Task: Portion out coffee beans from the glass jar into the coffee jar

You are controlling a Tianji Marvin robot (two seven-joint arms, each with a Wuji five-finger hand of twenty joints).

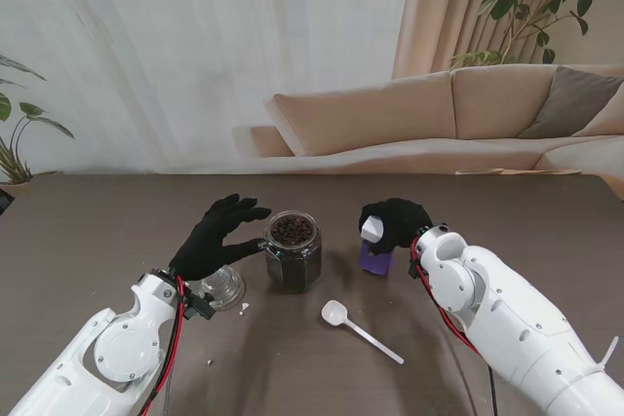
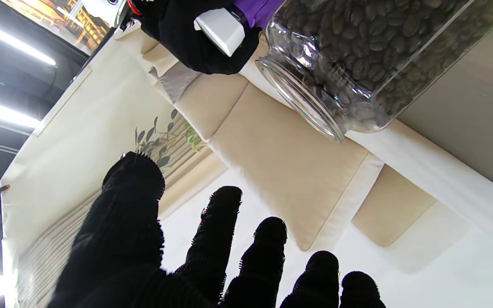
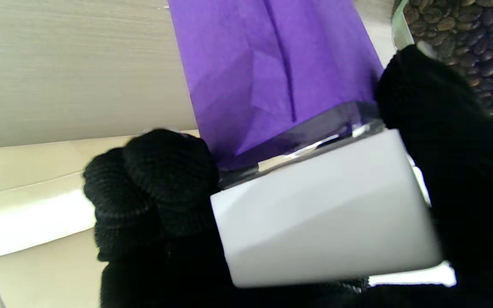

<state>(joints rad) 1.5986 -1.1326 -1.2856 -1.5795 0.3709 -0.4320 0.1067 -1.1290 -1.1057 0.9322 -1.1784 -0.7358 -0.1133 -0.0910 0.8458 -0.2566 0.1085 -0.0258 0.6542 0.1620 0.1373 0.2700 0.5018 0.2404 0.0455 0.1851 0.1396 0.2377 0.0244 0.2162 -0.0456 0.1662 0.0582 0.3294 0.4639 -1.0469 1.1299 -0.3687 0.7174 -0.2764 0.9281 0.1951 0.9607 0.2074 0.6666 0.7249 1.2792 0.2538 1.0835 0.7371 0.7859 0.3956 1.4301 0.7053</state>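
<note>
An open glass jar point(image 1: 292, 250) full of coffee beans stands mid-table; it also shows in the left wrist view point(image 2: 357, 64). My left hand point(image 1: 219, 236) hovers just left of it, fingers point(image 2: 212, 239) spread and holding nothing. To the jar's right stands the purple coffee jar point(image 1: 375, 258) with a white lid point(image 1: 371, 229). My right hand point(image 1: 395, 221) is shut around that lid. In the right wrist view, my fingers point(image 3: 156, 179) wrap the white lid point(image 3: 323, 205) over the purple jar point(image 3: 272, 64).
A clear glass lid point(image 1: 226, 287) lies by my left wrist. A white plastic spoon point(image 1: 356, 326) lies nearer to me than the two jars. A beige sofa point(image 1: 439, 114) runs behind the table's far edge.
</note>
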